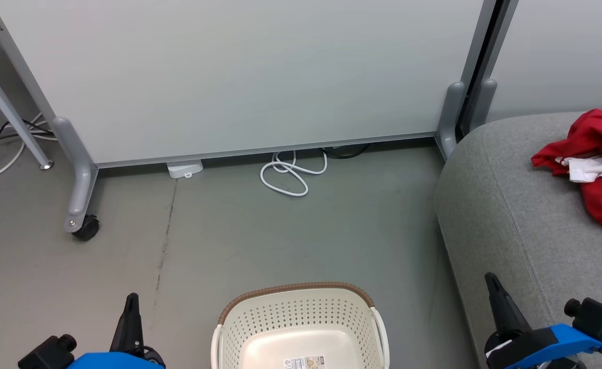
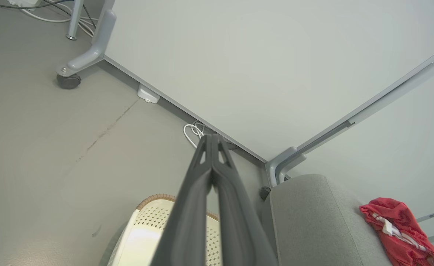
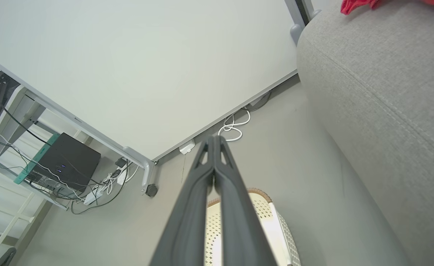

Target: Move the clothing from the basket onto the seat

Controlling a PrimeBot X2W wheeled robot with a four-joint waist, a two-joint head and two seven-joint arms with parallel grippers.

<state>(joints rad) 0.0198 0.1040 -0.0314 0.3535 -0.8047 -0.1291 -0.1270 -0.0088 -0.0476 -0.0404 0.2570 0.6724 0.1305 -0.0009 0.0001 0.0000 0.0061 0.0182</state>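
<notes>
The clothing (image 1: 595, 169) was seen heaped on the seat (image 1: 500, 205) at the frame's right edge. The basket (image 1: 295, 312), lower centre, seemed empty, but its near part was cut off, so a garment might be overlooked there. The left hand (image 2: 211, 137) and right hand (image 3: 214, 137) were pressed together, empty.

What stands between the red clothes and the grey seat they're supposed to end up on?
Nothing visible. The clothing already lies bunched on the seat, apart from the basket on the floor, whose visible part looks empty. The left tool and right tool are both shut and hold nothing.
</notes>
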